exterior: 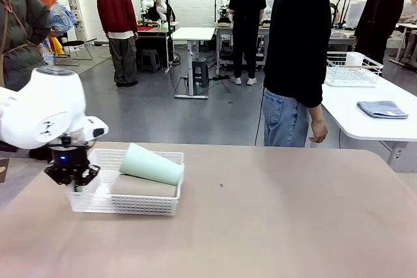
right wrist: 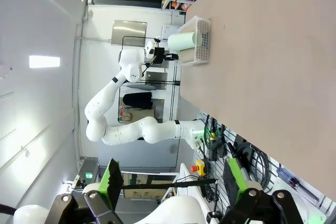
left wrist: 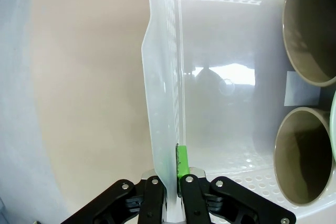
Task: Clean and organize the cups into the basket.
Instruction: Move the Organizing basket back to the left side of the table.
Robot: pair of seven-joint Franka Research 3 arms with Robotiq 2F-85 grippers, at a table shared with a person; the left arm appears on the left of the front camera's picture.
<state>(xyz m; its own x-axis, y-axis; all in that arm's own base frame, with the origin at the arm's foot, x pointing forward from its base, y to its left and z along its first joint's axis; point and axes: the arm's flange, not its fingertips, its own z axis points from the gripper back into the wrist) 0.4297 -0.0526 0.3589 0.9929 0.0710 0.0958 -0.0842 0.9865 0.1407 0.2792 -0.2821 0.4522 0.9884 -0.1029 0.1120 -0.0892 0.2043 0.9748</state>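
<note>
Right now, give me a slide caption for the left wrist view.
Left gripper shut on the white basket's side wall, two tan cups lying inside.

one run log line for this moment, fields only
left hand: shut on basket wall | right hand: open, held nothing | cups: lying in basket | table

- The basket [exterior: 124, 203] is white, its walls patterned with small mesh holes.
- The cup on top [exterior: 151, 165] is pale mint green.
- The cup beneath it [exterior: 143, 187] is dull tan-brown; two tan-brown cup mouths [left wrist: 304, 156] have pale grey rims.
- The table [exterior: 273, 219] is plain beige-brown.
- The left gripper [left wrist: 170, 190] is black with green pads.
- The right gripper [right wrist: 173, 184] is also black with green pads.
</note>
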